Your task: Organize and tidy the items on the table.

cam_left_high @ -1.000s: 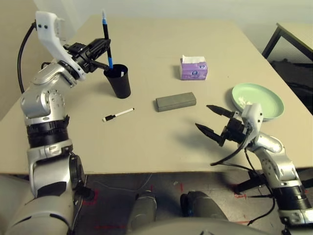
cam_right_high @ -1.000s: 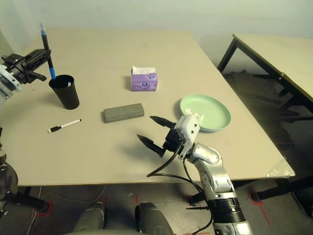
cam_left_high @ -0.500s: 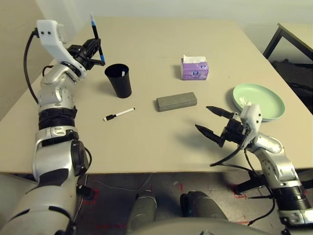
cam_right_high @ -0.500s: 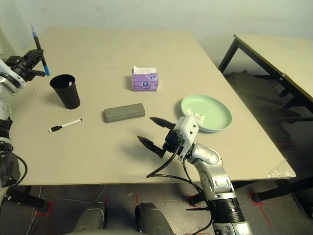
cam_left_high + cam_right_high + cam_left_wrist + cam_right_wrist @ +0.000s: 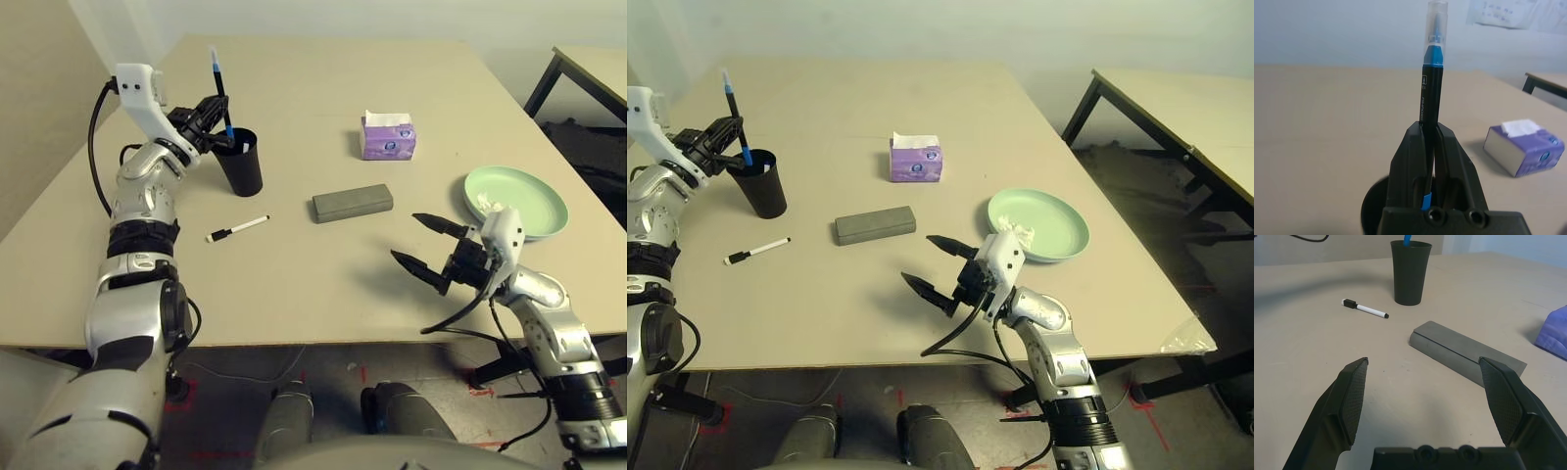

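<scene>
My left gripper point(image 5: 217, 117) is shut on the blue pen point(image 5: 220, 90), which stands nearly upright with its lower end inside the mouth of the black cup point(image 5: 239, 162) at the far left. In the left wrist view the pen point(image 5: 1430, 78) rises between my two fingers. The white-black marker point(image 5: 238, 229) lies just in front of the cup. The grey glasses case point(image 5: 353, 203) lies mid-table, with the purple tissue pack point(image 5: 388, 137) behind it. My right gripper point(image 5: 406, 236) hovers open and empty, near the front edge. A crumpled white tissue point(image 5: 487, 204) rests on the pale green plate point(image 5: 529, 196).
The table point(image 5: 323, 83) is bare at the back and in the front middle. A second table with black legs point(image 5: 1185, 98) stands off to the right. The floor lies beyond the near edge.
My left arm swung the pen away to the left of the cup, then back, and its lower end now dips into the cup. The right arm has stayed put.
</scene>
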Robot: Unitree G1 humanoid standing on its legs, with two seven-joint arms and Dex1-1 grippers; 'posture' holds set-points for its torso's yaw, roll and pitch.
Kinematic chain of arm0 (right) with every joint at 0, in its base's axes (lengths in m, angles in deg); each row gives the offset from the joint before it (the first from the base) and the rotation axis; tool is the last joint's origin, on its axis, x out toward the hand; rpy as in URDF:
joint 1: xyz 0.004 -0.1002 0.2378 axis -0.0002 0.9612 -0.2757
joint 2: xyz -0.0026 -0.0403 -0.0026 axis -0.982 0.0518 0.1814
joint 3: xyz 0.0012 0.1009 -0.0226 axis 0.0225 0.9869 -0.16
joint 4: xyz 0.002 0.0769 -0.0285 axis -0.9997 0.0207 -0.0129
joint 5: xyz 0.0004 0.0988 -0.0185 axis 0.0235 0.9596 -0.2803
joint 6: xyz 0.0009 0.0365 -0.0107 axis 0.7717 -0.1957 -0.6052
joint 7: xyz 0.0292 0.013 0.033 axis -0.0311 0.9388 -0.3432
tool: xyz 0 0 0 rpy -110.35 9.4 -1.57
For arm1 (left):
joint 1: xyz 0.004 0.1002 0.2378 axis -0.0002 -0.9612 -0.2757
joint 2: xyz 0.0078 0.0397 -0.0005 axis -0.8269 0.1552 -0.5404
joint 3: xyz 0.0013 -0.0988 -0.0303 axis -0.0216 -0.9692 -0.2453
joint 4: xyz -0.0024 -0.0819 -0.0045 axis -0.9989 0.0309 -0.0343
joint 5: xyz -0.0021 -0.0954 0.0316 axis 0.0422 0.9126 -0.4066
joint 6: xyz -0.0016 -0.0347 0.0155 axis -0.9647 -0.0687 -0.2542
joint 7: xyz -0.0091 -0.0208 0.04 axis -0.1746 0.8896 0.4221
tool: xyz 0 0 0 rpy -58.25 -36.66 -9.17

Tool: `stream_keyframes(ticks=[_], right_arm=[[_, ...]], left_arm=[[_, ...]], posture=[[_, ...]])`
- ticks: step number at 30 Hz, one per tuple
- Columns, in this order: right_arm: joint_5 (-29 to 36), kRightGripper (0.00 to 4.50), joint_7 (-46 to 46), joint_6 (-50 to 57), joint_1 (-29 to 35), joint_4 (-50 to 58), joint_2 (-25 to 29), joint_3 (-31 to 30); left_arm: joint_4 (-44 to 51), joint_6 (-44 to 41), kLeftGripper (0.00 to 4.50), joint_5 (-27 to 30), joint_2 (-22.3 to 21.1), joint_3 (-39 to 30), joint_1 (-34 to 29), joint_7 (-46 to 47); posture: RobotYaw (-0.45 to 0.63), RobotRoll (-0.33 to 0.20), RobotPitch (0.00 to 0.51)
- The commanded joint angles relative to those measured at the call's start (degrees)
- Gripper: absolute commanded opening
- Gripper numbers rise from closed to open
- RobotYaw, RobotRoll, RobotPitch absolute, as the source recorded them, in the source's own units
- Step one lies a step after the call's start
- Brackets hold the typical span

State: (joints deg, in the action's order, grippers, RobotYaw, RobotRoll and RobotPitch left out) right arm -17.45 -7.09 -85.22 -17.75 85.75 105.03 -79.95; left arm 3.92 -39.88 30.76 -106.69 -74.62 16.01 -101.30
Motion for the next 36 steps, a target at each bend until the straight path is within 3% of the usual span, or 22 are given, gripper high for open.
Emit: stream_keyframes(ticks=[1,10,16,20,24,32,36], right_arm=[[0.04,4.50,0.24,0.67,0.15,0.46,0.34,-0.27],[0.10,4.50,0.14,1.35,-0.12,0.80,0.06,-0.47],[0.13,4.50,0.03,1.79,-0.12,1.38,-0.13,-0.53],[-0.05,4.50,0.97,1.55,-0.23,1.69,0.19,-0.97],[-0.32,4.50,4.01,0.96,-0.66,1.62,1.13,-2.16],[2.69,4.50,15.09,2.98,-0.22,4.08,4.79,-7.24],[2.69,4.50,15.50,3.69,-1.11,3.88,4.36,-7.58]], left_arm=[[-0.83,0.40,1.46,-0.77,0.37,0.76,-0.89,-0.34],[-1.17,0.20,4.49,-1.11,0.53,0.83,-0.28,-0.65],[0.43,-0.88,4.49,-0.80,-0.87,0.57,-0.12,-2.25],[4.17,-4.81,4.49,-0.76,-4.92,1.09,-0.43,-6.00],[10.70,-14.90,4.49,-2.25,-12.58,5.58,-2.11,-14.18],[33.39,-37.75,4.49,-1.42,-33.83,18.44,-12.73,-37.14],[38.64,-40.30,4.49,-4.03,-37.86,24.03,-15.07,-40.81]], posture=[[-0.05,0.000,0.080],[-0.05,0.000,0.080],[-0.05,0.000,0.075],[-0.05,0.000,0.069],[-0.05,0.000,0.068],[-0.01,0.000,0.059],[-0.02,0.000,0.057]])
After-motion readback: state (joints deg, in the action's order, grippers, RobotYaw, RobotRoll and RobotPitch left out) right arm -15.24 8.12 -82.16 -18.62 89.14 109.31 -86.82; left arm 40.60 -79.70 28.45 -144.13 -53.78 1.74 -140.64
